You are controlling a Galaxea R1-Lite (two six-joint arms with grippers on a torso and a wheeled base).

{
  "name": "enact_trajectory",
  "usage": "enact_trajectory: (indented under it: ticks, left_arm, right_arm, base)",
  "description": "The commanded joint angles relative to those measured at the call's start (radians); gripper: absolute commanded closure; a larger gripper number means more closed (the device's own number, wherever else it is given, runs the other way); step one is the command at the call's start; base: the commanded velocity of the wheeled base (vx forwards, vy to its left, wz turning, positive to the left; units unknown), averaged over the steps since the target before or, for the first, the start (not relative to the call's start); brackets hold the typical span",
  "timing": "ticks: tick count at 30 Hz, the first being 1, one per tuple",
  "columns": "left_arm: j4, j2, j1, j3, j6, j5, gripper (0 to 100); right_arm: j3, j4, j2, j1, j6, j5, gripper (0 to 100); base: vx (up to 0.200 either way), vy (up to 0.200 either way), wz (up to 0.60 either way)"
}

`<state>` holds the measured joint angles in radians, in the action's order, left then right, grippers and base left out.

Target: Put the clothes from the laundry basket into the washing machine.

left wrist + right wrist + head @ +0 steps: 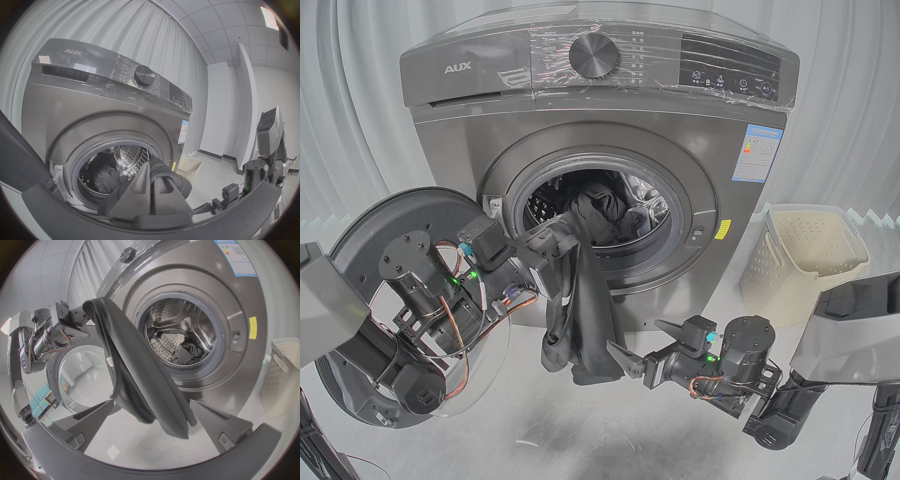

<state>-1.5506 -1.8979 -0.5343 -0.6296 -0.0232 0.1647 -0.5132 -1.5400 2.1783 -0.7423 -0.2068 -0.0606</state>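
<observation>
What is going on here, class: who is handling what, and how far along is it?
The left gripper is shut on a dark garment, holding it at the mouth of the open washing machine. Most of the garment hangs below the opening. The right gripper is open at the garment's lower end. Other dark clothes lie in the drum. The laundry basket stands beside the machine and looks empty.

Grey floor (550,431) carries washing machine (487,144); laundry basket (794,275) stands just beside, robot's right.
</observation>
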Motion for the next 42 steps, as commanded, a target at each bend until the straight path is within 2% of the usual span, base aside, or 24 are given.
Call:
enact_trajectory:
  ticks: [1,7,10,14,20,24,29,32,42]
  left_arm:
    - [0.000,-0.010,-0.021,-0.024,-0.001,0.001,100]
    - [0.000,-0.018,-0.024,-0.029,0.000,-0.001,100]
    - [0.000,-0.023,-0.024,-0.029,0.002,-0.002,100]
    - [0.000,-0.027,-0.033,-0.032,0.002,-0.002,100]
    - [0.000,-0.027,-0.049,-0.038,0.002,-0.004,100]
    - [0.000,-0.027,-0.049,-0.045,0.002,-0.004,100]
    - [0.000,-0.023,-0.049,-0.045,0.002,-0.004,100]
    - [0.000,-0.021,-0.049,-0.045,0.000,-0.004,100]
    - [0.000,-0.015,-0.047,-0.045,0.000,-0.004,100]
  right_arm:
    - [-0.087,0.000,0.078,-0.006,0.014,0.030,0]
    - [-0.114,-0.002,0.095,-0.009,0.029,0.068,0]
    - [-0.117,-0.002,0.112,-0.008,0.032,0.073,0]
    - [-0.153,-0.002,0.146,0.000,0.069,0.064,0]
    - [-0.235,-0.002,0.198,0.003,0.073,0.059,0]
    - [-0.284,0.000,0.241,0.003,0.102,0.059,0]
    - [-0.350,0.001,0.278,0.004,0.104,0.053,0]
    - [-0.390,0.011,0.293,0.012,0.104,0.025,0]
    - [-0.409,0.006,0.348,0.034,0.102,0.021,0]
  base:
    - [0.000,0.000,0.00]
    - [0.000,0.000,0.00]
    - [0.000,0.000,0.00]
    - [0.000,0.000,0.00]
    - [0.000,0.000,0.00]
    - [0.000,0.000,0.00]
    - [0.000,0.000,0.00]
    - [0.000,0.000,0.00]
    - [0.000,0.000,0.00]
